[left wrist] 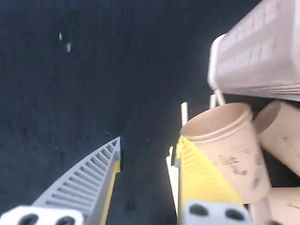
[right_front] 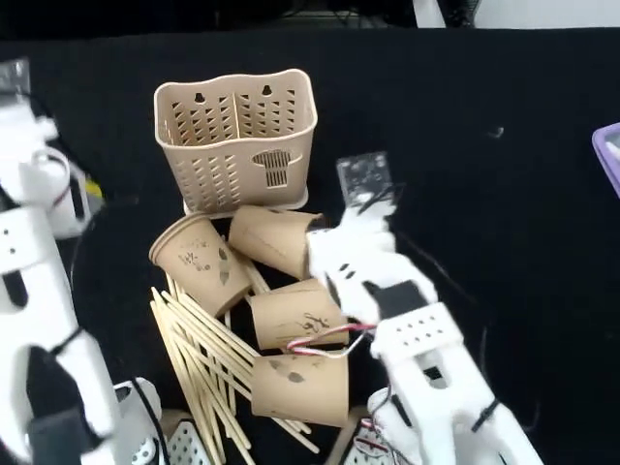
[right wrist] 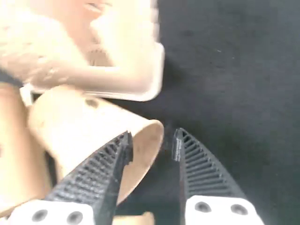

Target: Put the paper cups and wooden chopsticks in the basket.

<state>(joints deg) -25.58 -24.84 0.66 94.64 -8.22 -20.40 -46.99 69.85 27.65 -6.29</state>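
While my right claw (right wrist: 152, 140) stands open at the mouth of a paper cup (right wrist: 89, 126), one finger (right wrist: 101, 168) crosses the rim and the other sits over bare black worktop (right wrist: 234, 70). That cup lies on its side just beside the foot of the basket (right wrist: 117, 79). My left claw (left wrist: 149, 143) is open too, above the worktop, its yellow-lined finger (left wrist: 199, 176) just beside a second cup (left wrist: 229, 140), also tipped over. From the high camera I see four cups (right_front: 295, 315) lying on their sides, bunched in front of the upright two-compartment basket (right_front: 237, 136). The wooden chopsticks (right_front: 203, 358) fan out on the worktop beside and partly under the cups, all outside the basket.
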